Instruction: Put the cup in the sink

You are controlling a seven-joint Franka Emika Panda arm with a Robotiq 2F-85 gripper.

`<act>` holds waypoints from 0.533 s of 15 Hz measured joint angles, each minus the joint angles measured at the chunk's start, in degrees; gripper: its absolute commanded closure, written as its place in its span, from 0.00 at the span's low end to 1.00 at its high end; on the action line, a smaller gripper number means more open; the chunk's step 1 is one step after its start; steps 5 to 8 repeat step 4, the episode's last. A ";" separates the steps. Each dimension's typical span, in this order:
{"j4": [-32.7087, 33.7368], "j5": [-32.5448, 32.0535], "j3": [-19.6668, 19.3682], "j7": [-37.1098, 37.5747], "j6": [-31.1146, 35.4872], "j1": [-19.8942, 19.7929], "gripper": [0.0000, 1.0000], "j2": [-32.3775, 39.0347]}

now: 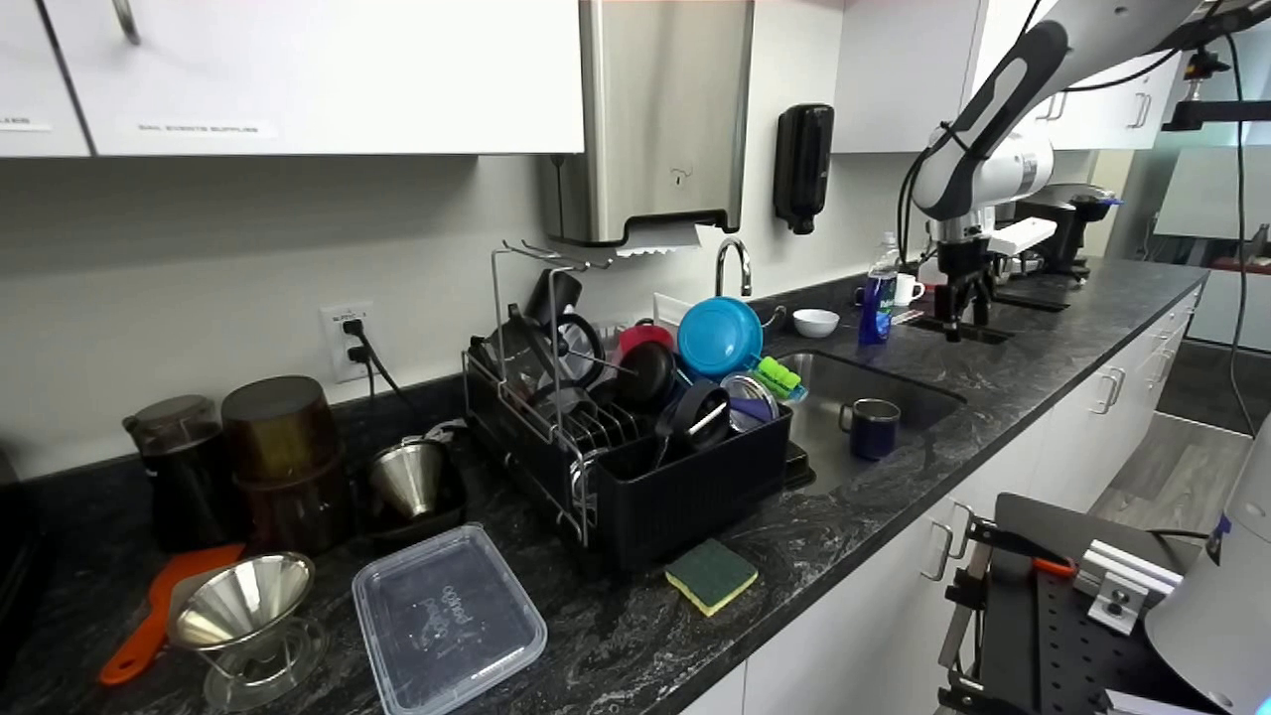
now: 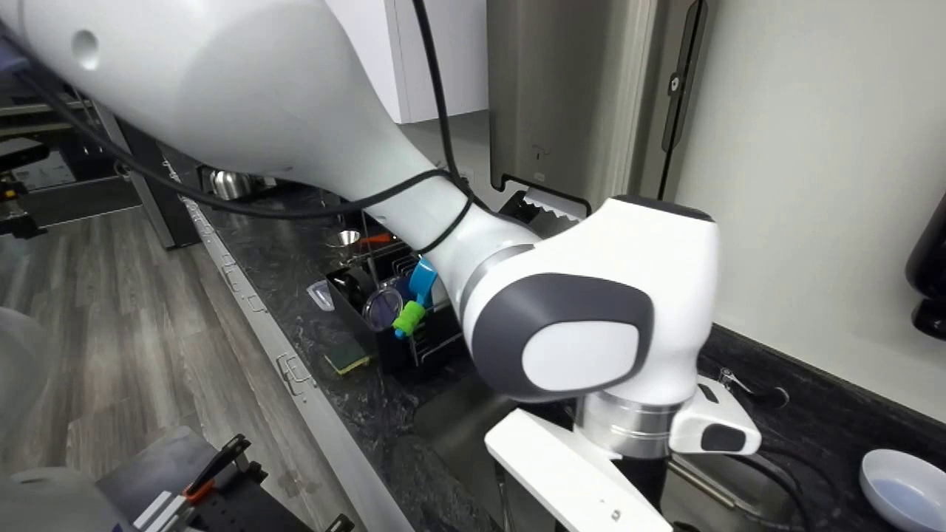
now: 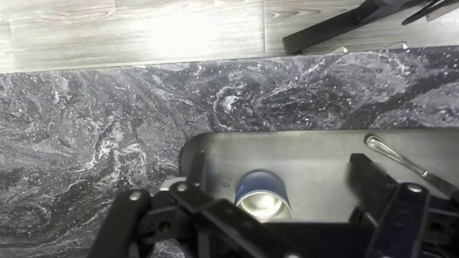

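Gripper [image 3: 279, 166] spread wide, empty, and there's the blue cup [image 3: 261, 179], upright in the sink [image 3: 312, 148], behind the front edge of the worktop [image 3: 279, 95]: likely light, stiff, slick, best pinched across its walls.

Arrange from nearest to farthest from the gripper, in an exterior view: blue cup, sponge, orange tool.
1. Blue cup: in the sink, nearest the gripper.
2. Sponge: on the counter, beside the rack.
3. Orange tool: at the picture's far left.

Blue metal-rimmed cup [image 3: 262, 182], seemingly upright, inside metal sink [image 3: 304, 154].
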 measured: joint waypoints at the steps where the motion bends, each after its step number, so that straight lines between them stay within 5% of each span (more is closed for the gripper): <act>1: -1.90 -0.87 0.00 -0.62 0.10 0.46 0.00 -1.82; 8: -6.47 -4.34 -0.15 0.52 0.12 2.42 0.00 -5.98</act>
